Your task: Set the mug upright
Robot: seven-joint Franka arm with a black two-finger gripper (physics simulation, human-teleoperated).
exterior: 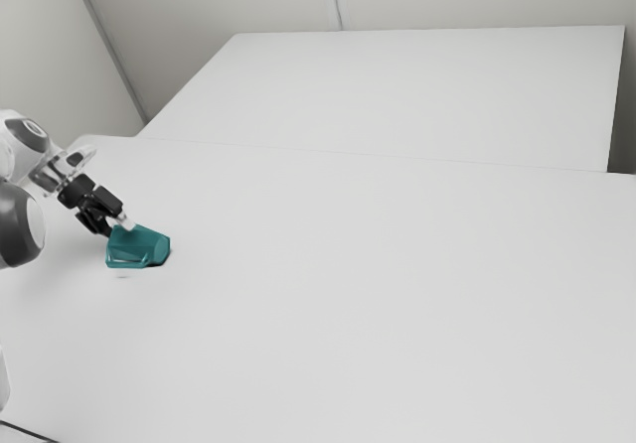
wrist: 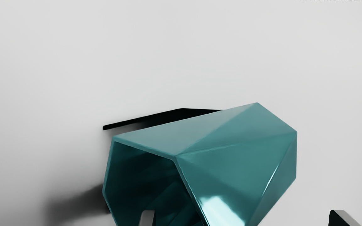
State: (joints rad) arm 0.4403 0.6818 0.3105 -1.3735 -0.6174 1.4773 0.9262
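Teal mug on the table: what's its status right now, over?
Gripper open, at the mug. Mug on its side. One fingertip overlaps its mouth in the wrist view.

Mug: teal, faceted, glossy exterior, dark hollow interior; lies on its side on the table, open end exposed.
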